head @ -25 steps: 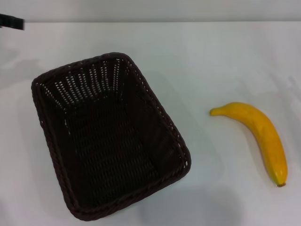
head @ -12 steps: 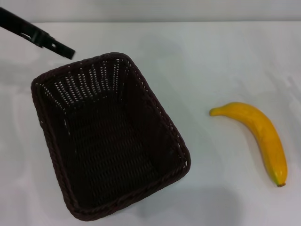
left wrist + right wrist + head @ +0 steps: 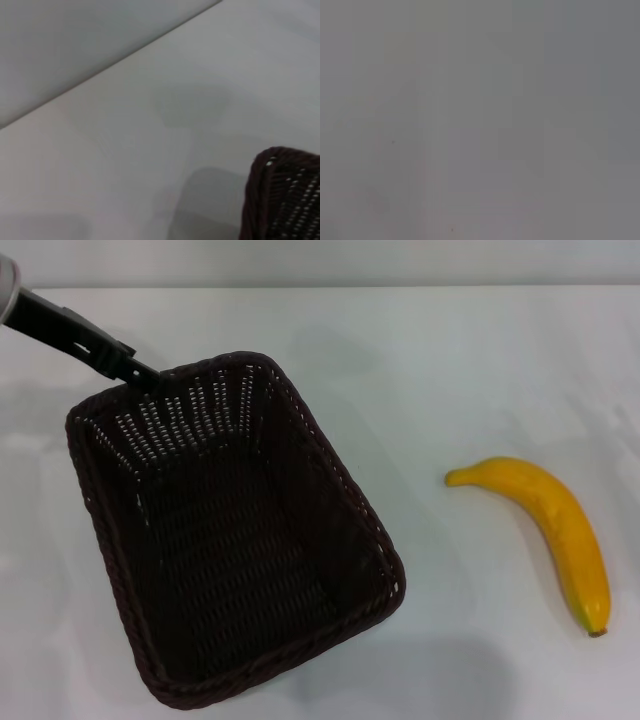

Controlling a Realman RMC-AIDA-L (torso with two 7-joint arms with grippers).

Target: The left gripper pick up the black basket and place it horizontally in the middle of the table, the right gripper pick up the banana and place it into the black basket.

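The left claw (image 3: 143,371) reaches in from the upper left of the head frame, its black tip right at the far rim of the black basket (image 3: 235,530), near that rim's left corner; whether its fingers are spread or pressed together cannot be told, since the tip merges with the dark wicker. The place makes sense as a grasp point: the braided rim is the only thin edge a small jaw could close over (the walls are open weave and would likely flex). The left wrist view shows only a corner of the basket (image 3: 285,195) low at the right of its frame, with bare desk (image 3: 150,150) beyond. The basket sits left of centre on the desk (image 3: 450,360), skewed, long side running from upper left to lower right, so it is not yet horizontal or in the middle. The banana (image 3: 545,525) lies well apart at the right, untouched, its dark tip toward the lower right. The right claw is not in view.
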